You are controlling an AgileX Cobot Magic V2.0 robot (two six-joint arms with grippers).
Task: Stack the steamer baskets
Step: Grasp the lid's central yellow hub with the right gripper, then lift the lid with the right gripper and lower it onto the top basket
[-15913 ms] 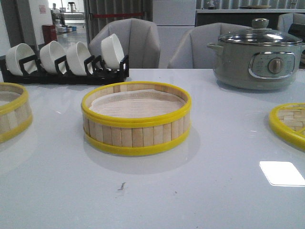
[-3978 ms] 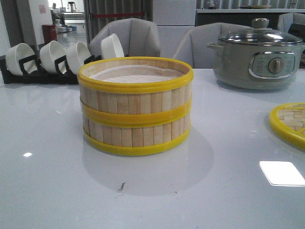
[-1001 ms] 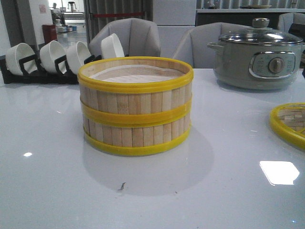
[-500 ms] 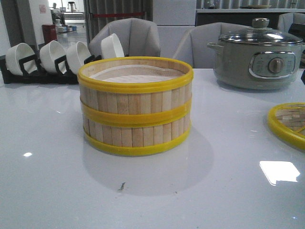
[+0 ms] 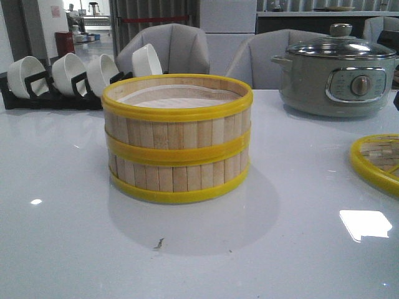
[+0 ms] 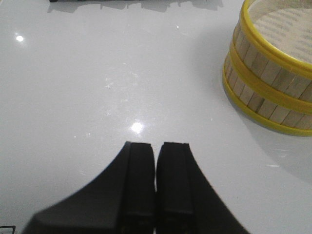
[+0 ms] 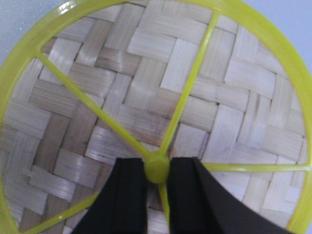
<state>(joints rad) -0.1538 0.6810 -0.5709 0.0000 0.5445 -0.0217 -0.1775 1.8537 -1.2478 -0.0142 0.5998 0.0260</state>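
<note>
At the surface's point(image 5: 62, 249) centre, the steamer baskets point(image 5: 177, 137) stand stacked. The left tool point(image 6: 155, 151) is pressed together, empty. Only the right wrist view shows the right tool point(image 7: 157, 171) pinching the lid's point(image 7: 161, 97) knob point(image 7: 157, 169).

The front view looks low and level across the worktop point(image 5: 62, 249). Both it and the left wrist view, angled down from nearby, show the stacked baskets point(image 5: 177, 137). The right wrist view looks straight down, very close, on the woven lid point(image 7: 146, 87).

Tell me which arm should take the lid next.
Right, likely. Its gripper sits over the woven lid, jaws on either side of the yellow knob. The left gripper is shut beside the stacked baskets, away from the lid.
</note>
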